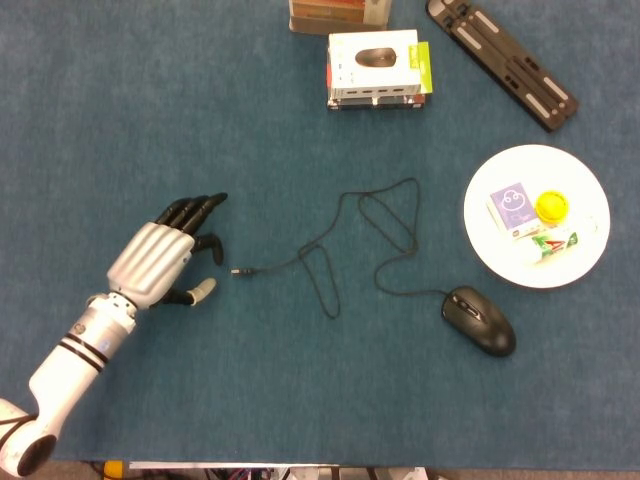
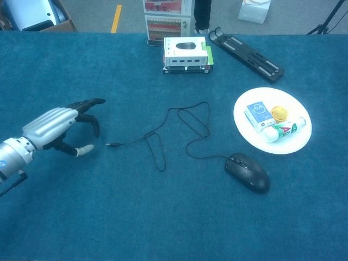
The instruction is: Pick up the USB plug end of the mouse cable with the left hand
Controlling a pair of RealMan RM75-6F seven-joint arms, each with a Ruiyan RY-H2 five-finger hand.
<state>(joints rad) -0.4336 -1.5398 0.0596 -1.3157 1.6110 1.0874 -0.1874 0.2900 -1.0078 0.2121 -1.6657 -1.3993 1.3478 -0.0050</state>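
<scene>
A black mouse (image 1: 480, 320) (image 2: 248, 172) lies on the blue cloth at the right. Its thin black cable (image 1: 362, 233) (image 2: 179, 130) loops to the left and ends in the USB plug (image 1: 240, 271) (image 2: 110, 144). My left hand (image 1: 165, 253) (image 2: 57, 126) hovers just left of the plug, holding nothing, its fingers spread and pointing toward it. A small gap separates the fingertips from the plug. No right hand shows in either view.
A white plate (image 1: 582, 260) (image 2: 296, 141) with small packets sits at the right. A boxed mouse (image 1: 378, 66) (image 2: 185, 53) and a black stand (image 1: 503, 62) (image 2: 248, 54) lie at the back. More boxes (image 1: 338, 14) (image 2: 167, 20) stand behind them.
</scene>
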